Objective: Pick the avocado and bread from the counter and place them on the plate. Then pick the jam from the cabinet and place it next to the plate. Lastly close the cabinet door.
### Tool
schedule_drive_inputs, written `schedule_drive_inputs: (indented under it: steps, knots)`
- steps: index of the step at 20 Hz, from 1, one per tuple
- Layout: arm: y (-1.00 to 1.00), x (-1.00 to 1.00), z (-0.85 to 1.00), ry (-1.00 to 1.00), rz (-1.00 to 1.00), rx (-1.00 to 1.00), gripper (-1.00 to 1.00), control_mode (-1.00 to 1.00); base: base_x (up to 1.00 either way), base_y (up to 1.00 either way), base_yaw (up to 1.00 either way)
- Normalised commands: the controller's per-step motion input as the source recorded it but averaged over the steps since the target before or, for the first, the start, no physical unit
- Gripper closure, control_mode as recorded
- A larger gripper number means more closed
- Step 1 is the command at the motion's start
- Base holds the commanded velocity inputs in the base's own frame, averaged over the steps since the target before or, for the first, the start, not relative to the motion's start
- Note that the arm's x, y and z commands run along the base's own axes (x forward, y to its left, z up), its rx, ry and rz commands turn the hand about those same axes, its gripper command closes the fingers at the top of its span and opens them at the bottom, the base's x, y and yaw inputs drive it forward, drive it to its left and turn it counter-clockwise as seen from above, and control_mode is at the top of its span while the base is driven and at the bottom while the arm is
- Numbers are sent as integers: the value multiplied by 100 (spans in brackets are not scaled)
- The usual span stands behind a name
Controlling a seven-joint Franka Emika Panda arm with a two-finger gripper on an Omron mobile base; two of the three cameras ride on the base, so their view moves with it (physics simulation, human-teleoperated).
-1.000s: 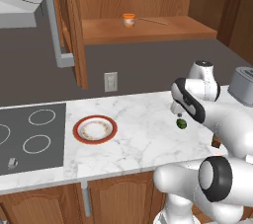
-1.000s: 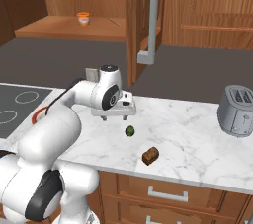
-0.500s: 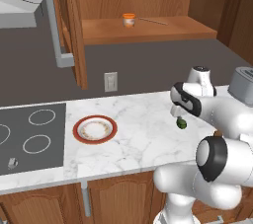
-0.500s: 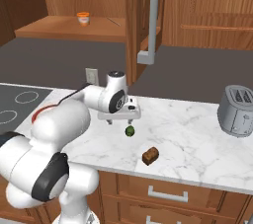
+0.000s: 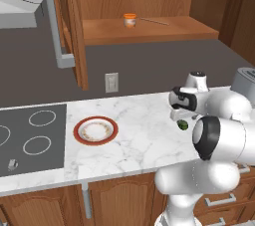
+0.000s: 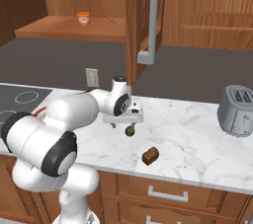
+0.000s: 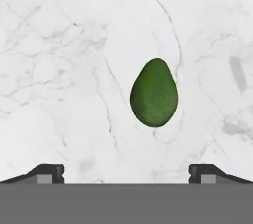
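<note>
I have the gripper [image 6: 129,122] hanging over the counter [image 6: 197,134], pointing down, jaws spread wide and empty. The avocado [image 7: 154,93] lies below and a little ahead of the fingers, between the finger lines but a little toward one side, its long axis running across the line between the tips. I judge this the first step: the avocado pick, with nothing grasped yet. The next move calls for centring slightly over the fruit, then dropping straight down until the fingers straddle it before closing. The bread [image 6: 150,156] sits on the counter near the gripper, toward the front edge. The plate [image 5: 95,130] is well apart to the gripper's left, empty. The jam [image 5: 130,20] stands up on the open cabinet's [image 5: 149,28] shelf.
</note>
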Motion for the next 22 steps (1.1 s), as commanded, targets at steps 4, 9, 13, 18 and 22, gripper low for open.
schedule_drive_inputs:
  steps: [4, 9, 13, 18, 22]
  knots:
    - [-7, 29, -32, 5, 0, 0, -100, -100, 0, 0, 0]
    - [-7, 32, -28, 4, 0, 0, -100, -100, 0, 0, 0]
    - [-10, 33, -22, 3, 0, 0, -100, -100, 0, 0, 0]
    - [-11, 31, -25, 2, 0, 0, -100, -100, 0, 0, 0]
    - [-4, 8, -32, 4, 0, 0, -100, -100, 0, 0, 0]
